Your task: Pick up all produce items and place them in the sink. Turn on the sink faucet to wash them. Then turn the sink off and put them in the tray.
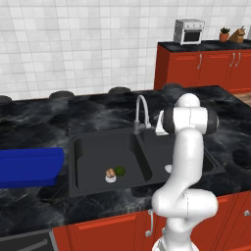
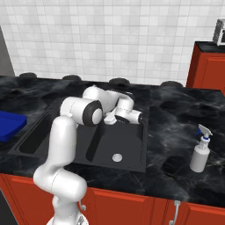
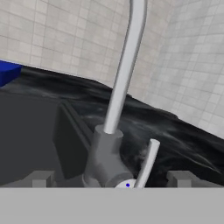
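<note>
Since both produce items point(image 1: 114, 172) already sit in the sink point(image 1: 88, 147)'s left basin, we're on the faucet step. Our gripper point(image 3: 107, 180) hangs wide open right at the sink faucet point(image 3: 124, 65), with the lever point(image 3: 148, 162) around 4 o'clock of the base. Next we need to nudge that lever on.

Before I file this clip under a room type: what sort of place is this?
A rendered home kitchen, most likely: a black double-basin sink with a gooseneck faucet set in a dark marble counter, red cabinets and a toaster oven against a white-tiled wall.
</note>
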